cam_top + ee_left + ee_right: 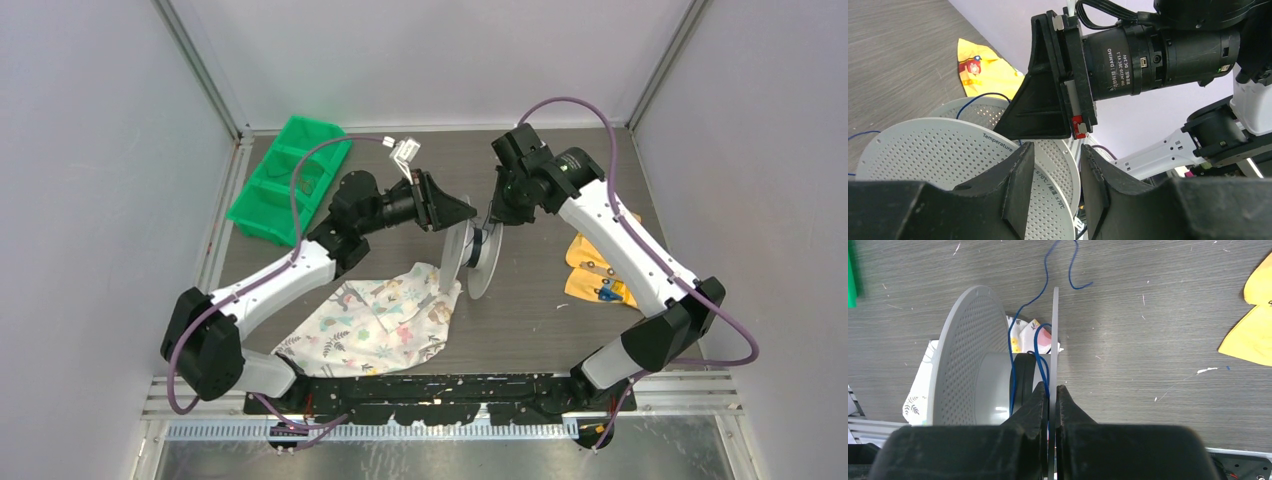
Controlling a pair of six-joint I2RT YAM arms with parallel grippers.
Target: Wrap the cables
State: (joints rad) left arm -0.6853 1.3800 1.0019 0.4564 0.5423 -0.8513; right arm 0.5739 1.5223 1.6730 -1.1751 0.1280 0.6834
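Note:
The pale grey two-disc spool (470, 256) is held up on edge over mid-table, a disc facing each arm. Thin blue cable (1011, 365) runs loosely round its hub between the discs, and a loose end (1047, 267) snakes over the table beyond it. My right gripper (1053, 389) is shut on the rim of the right-hand disc (1055, 320); in the top view it (493, 222) comes in from the far right. My left gripper (1057, 148) is open and empty, its fingertips (1020, 170) just in front of the perforated left disc (923, 145). A cable loop (982, 95) shows above the discs.
A floral cloth (385, 320) lies in front of the spool, its corner under it. A green divided bin (290, 178) sits at the far left. Yellow packets (598, 270) lie at the right, under the right arm. White walls close in the sides.

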